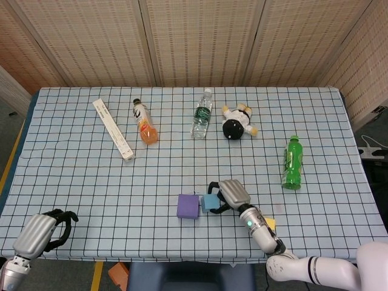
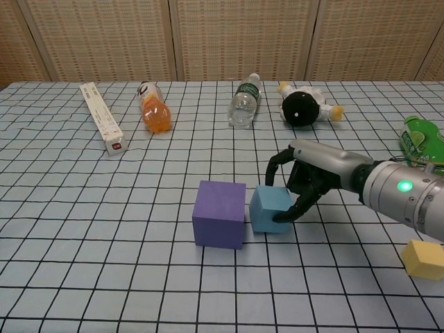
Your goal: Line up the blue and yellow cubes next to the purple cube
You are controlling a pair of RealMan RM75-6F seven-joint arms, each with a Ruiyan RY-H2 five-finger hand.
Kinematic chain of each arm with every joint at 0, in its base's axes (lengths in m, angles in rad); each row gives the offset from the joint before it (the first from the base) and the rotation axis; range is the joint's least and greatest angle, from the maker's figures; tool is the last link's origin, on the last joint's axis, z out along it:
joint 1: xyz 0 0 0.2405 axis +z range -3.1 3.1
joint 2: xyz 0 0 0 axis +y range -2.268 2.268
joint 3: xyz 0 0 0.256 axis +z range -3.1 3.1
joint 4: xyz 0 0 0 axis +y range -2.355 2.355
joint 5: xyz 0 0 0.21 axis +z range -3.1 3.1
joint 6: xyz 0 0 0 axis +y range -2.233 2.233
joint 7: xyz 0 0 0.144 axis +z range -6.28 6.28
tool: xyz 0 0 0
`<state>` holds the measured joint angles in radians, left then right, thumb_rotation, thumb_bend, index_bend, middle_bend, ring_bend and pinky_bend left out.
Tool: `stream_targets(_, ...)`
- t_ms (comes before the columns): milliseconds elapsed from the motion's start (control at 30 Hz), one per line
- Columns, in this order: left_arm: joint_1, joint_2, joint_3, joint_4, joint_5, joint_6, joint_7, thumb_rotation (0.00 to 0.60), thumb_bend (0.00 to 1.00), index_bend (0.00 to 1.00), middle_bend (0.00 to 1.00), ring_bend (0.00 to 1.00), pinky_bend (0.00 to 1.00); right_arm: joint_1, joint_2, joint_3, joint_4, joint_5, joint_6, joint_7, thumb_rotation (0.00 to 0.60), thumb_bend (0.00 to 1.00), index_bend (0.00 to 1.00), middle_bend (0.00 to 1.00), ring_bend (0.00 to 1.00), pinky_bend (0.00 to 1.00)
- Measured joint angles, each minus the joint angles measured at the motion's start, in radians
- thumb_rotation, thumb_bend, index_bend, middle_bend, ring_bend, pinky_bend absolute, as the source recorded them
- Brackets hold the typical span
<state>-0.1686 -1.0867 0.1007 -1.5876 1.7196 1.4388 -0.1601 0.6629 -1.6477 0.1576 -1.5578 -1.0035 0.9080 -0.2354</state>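
Chest view puts the purple cube (image 2: 220,214) near the middle of the checked desk (image 2: 104,208), with the blue cube (image 2: 271,209) just beside it at 3 o'clock — the two look to be touching or nearly so, a thin dark seam between them. The right hand (image 2: 309,182) reaches in from 3 o'clock and holds the blue cube, its fingers (image 2: 276,165) arched over the cube's far top edge and a lower digit pressed against the cube's near face. The yellow cube (image 2: 422,259) lies well apart at about 4 o'clock from the pair, close to the desk's near edge and beneath the right forearm. In the head view the same row shows at the near middle of the desk: purple cube (image 1: 188,205), blue cube (image 1: 210,202), right hand (image 1: 231,194); only a sliver of yellow cube (image 1: 270,223) peeks out beside the forearm. The left hand (image 1: 43,231) rests at the desk's near-left corner, at 8 o'clock from the cubes, with its dark fingers curled in and nothing in them. Along the far side lie a long white box (image 2: 101,125), an orange bottle (image 2: 153,110), a clear water bottle (image 2: 244,102) and a black-and-white plush toy (image 2: 306,105) — a green bottle (image 1: 292,161) lies toward the right edge.
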Motion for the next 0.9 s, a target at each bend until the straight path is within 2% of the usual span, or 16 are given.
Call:
stream_targets(367, 0.001, 0.000, 0.002, -0.001, 0.006, 0.004, 0.004, 0.600, 0.57, 0.46, 0.57, 0.43, 0.61, 0.001, -0.005, -0.015, -0.037, 0.034, 0.022, -0.049, 0.600, 0.07, 0.58, 0.97, 0.88, 1.00)
stream_targets(767, 0.000, 0.002, 0.005, -0.003, 0.011, 0.005, 0.000, 0.600, 0.57, 0.46, 0.57, 0.43, 0.61, 0.010, -0.050, -0.014, 0.018, 0.026, 0.002, -0.013, 0.600, 0.07, 0.58, 0.97, 0.88, 1.00)
stream_targets(900, -0.001, 0.002, 0.004, -0.001, 0.010, 0.004, -0.004, 0.600, 0.58, 0.46, 0.57, 0.43, 0.61, 0.011, -0.061, -0.014, 0.040, 0.011, -0.006, 0.004, 0.600, 0.07, 0.52, 0.97, 0.88, 1.00)
